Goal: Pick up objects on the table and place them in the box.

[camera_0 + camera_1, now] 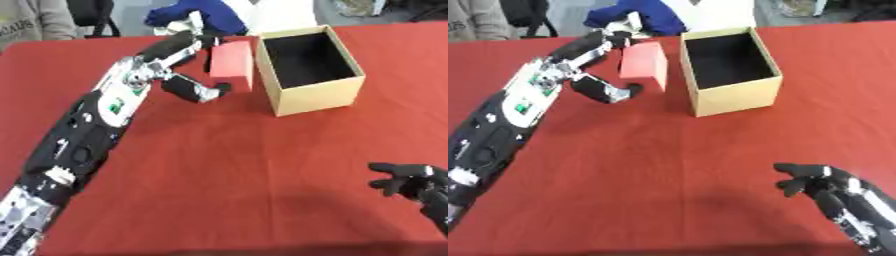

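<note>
Right hand [833, 192]: idle at lower corner, fingers relaxed. Left hand [179, 65]: thumb and fingers clamped on red block [233, 65], held just left of box [317, 95]. We lift it over the rim before releasing.

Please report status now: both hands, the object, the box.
Left robot hand shut on red block, lifted beside box. Right robot hand idle, open, lower right. Box open, nothing blocking.

So it's a table [227, 185] with a red cloth over it, and the only thing actually sitting on it is an open tan cardboard box [315, 95] with a dark inside, up near the far edge.
</note>
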